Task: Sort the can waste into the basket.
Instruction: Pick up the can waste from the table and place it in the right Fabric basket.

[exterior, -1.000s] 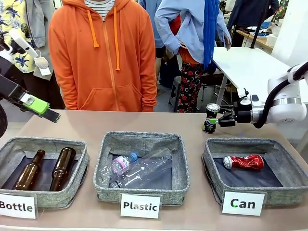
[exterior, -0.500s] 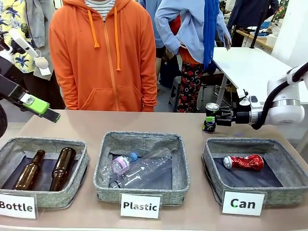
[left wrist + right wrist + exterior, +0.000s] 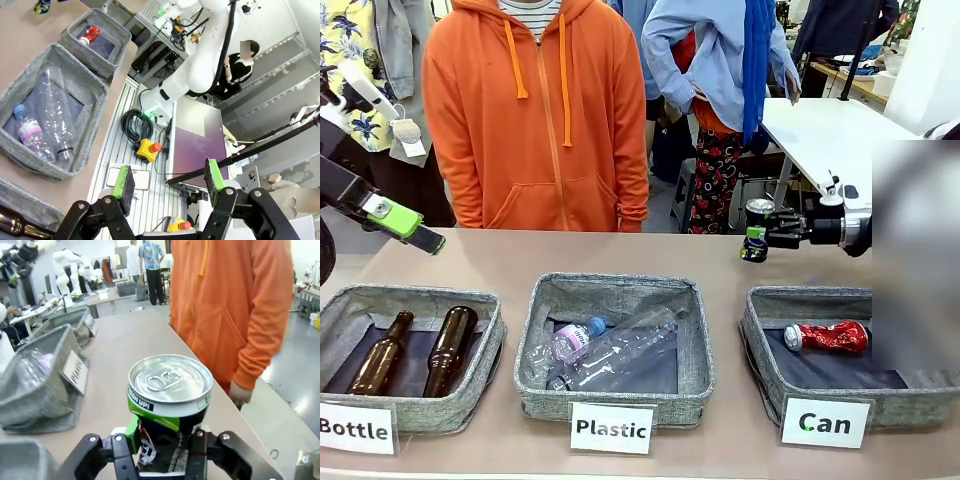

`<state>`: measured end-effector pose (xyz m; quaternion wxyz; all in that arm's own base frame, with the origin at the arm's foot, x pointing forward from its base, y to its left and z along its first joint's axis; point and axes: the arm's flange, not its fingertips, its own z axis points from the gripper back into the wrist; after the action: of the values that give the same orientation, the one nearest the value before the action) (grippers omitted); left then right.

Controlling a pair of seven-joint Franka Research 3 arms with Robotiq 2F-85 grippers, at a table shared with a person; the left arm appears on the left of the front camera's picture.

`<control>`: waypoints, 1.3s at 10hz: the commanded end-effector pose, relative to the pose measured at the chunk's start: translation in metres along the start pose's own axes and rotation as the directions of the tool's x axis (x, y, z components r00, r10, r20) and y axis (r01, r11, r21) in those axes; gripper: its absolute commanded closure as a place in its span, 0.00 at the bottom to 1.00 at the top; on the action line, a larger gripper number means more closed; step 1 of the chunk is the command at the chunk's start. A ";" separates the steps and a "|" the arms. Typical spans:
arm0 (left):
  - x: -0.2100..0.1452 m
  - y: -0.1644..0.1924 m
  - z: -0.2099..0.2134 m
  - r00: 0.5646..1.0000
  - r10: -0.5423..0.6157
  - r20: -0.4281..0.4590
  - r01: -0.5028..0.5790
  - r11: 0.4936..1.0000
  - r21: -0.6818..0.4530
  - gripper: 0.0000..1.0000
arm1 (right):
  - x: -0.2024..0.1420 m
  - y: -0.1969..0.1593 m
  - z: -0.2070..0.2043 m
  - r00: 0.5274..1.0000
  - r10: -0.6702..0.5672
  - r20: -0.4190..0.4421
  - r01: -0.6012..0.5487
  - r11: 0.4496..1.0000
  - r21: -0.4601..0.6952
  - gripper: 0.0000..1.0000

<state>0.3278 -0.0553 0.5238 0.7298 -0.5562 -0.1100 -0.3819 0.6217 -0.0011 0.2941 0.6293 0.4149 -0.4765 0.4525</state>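
Gripping the dark can (image 3: 756, 243) above the table, the right gripper (image 3: 767, 240) is clamped — red can (image 3: 828, 337) already in the "Can" basket (image 3: 766, 336); one drop remains.

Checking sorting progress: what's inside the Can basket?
One crushed red can lies on the dark lining of the Can basket. Its right part is covered, so unseen.
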 end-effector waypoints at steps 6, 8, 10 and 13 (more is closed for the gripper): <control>-0.001 -0.003 0.002 1.000 -0.003 0.004 0.003 1.000 -0.008 0.25 | 0.152 0.189 0.060 0.775 0.132 -0.618 0.058 0.959 0.277 1.00; -0.001 -0.003 0.002 1.000 -0.003 0.004 0.003 1.000 -0.008 0.25 | 0.146 0.205 0.063 0.636 0.256 -0.728 0.096 0.910 0.404 1.00; -0.001 -0.003 0.002 1.000 -0.003 0.004 0.003 1.000 -0.008 0.25 | 0.138 0.211 0.062 0.560 0.323 -0.763 0.086 0.893 0.442 1.00; -0.001 -0.003 0.002 1.000 -0.003 0.004 0.003 1.000 -0.008 0.25 | 0.129 0.210 0.060 0.567 0.305 -0.765 0.087 0.902 0.424 0.03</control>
<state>0.3278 -0.0554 0.5242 0.7298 -0.5560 -0.1102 -0.3823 0.4207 0.0180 0.4560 0.6451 0.2555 -0.0354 0.7192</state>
